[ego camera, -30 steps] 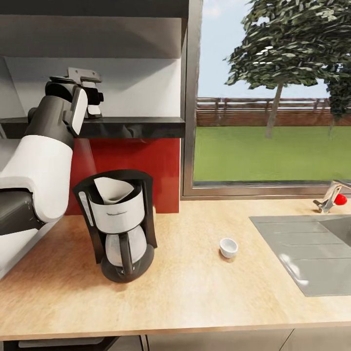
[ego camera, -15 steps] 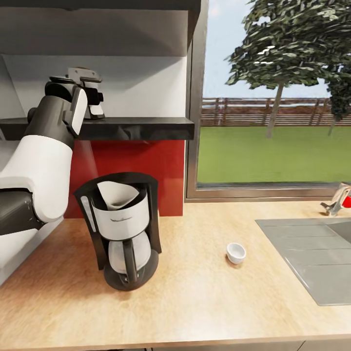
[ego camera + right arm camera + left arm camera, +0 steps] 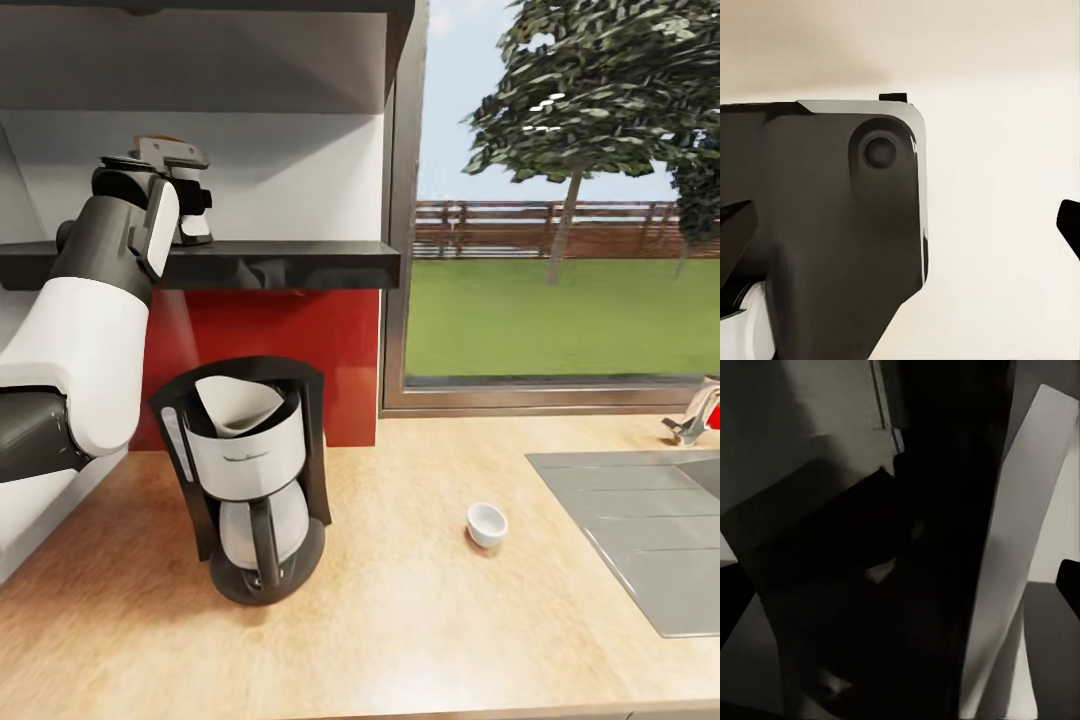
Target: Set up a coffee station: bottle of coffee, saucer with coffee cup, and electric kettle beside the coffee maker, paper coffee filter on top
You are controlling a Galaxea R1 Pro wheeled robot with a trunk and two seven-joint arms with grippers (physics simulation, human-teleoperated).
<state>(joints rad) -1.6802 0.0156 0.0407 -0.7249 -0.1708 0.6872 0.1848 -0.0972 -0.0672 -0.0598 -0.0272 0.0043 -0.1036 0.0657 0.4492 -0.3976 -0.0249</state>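
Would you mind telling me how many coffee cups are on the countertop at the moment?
1. The coffee cup stands upright on the bare countertop, between the coffee maker and the sink, with no saucer under it. Others may lie outside the view.

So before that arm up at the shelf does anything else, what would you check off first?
1. Left gripper at shelf height: ok.
2. Bottle of coffee in its grasp: cannot tell; the arm hides it, and the left wrist view is too dark.
3. Paper coffee filter sitting in the top of the coffee maker: ok.
4. Coffee maker upright on the countertop: ok.
5. Coffee cup on a saucer: not ok; it stands on bare countertop.
6. Free countertop beside the coffee maker for the bottle: ok.
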